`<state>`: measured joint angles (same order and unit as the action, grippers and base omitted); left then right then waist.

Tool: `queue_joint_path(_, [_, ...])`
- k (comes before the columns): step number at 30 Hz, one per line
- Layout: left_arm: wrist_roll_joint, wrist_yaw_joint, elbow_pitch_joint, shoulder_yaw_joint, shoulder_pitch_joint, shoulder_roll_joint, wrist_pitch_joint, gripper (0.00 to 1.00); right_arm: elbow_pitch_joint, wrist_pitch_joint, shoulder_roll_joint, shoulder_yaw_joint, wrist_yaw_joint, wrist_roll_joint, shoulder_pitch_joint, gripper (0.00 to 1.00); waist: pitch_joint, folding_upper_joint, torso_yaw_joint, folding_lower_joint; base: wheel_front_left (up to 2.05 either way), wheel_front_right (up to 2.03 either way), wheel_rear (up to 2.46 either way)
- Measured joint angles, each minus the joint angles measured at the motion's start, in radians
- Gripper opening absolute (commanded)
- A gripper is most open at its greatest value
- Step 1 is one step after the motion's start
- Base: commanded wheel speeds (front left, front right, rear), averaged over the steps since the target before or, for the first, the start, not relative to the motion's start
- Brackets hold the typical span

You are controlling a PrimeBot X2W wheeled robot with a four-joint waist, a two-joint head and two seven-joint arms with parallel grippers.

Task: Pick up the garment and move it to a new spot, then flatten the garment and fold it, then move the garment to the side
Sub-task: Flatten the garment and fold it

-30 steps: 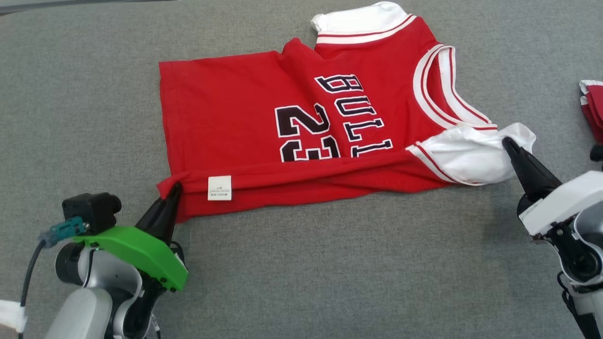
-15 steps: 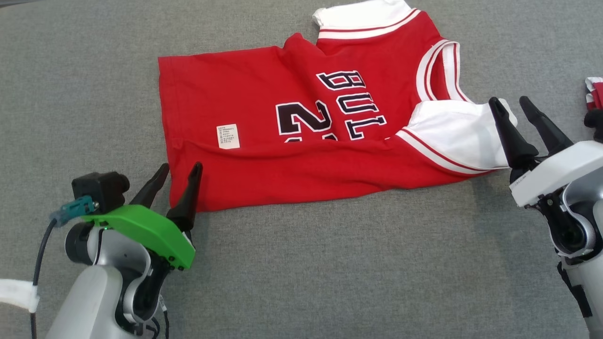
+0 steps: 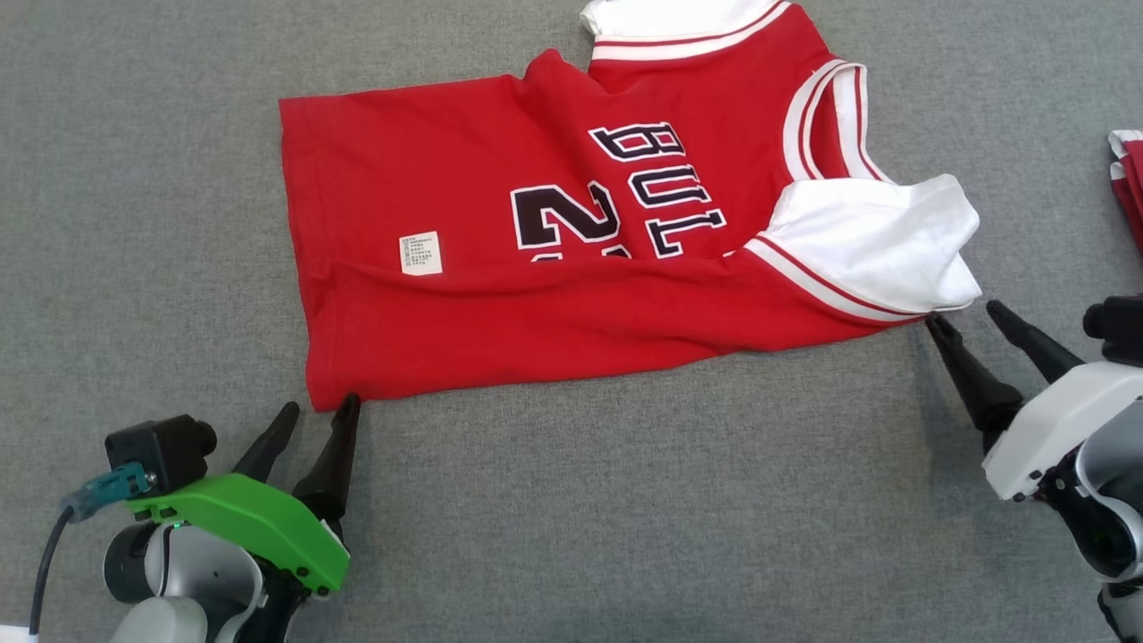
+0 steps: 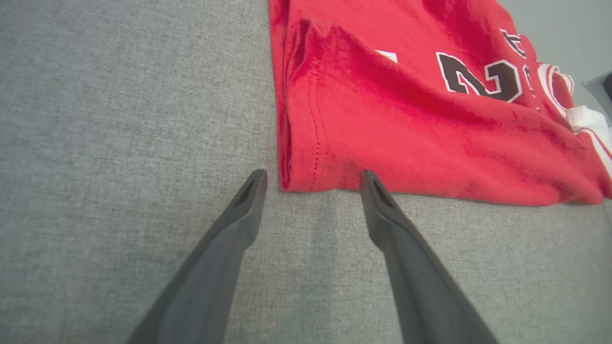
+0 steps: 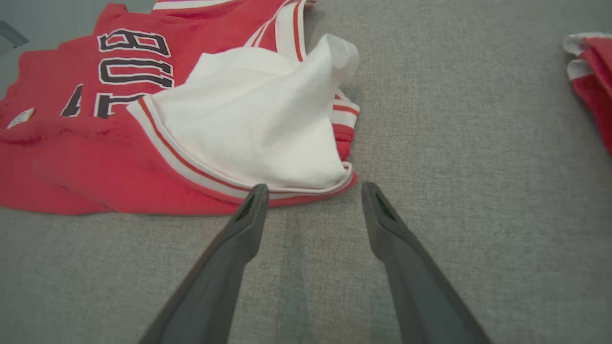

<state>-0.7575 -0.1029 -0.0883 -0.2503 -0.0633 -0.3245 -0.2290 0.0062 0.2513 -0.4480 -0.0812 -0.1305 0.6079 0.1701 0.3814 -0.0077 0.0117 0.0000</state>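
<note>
The garment (image 3: 536, 232) is a red basketball jersey with white sleeves and dark lettering, lying on the grey cloth surface with its near long edge folded up over the front. My left gripper (image 3: 320, 406) stands open just short of the jersey's near left corner (image 4: 306, 162), holding nothing. My right gripper (image 3: 967, 313) is open too, its fingertips just short of the white sleeve (image 5: 258, 129) at the jersey's near right end. In both wrist views the fingers straddle bare grey cloth in front of the hem.
Another red and white garment (image 3: 1127, 183) lies at the right edge of the surface, also at the right in the right wrist view (image 5: 593, 71). Grey cloth (image 3: 625, 518) stretches wide between the two arms.
Both grippers were shut on the jersey's near corners, then let go and drew back toward me. The near edge now lies folded over the front, covering part of the number.
</note>
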Motion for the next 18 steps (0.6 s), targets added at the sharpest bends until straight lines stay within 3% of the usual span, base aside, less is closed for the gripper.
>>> queue_joint_path(18, [-0.016, 0.033, 0.185, -0.016, -0.135, 0.038, 0.013, 1.0, 0.185, 0.02, -0.004, -0.069, 0.0, -0.022, 0.167, 1.0, 0.039, 0.0, 0.022, 0.0, 0.0, 0.0, 0.0])
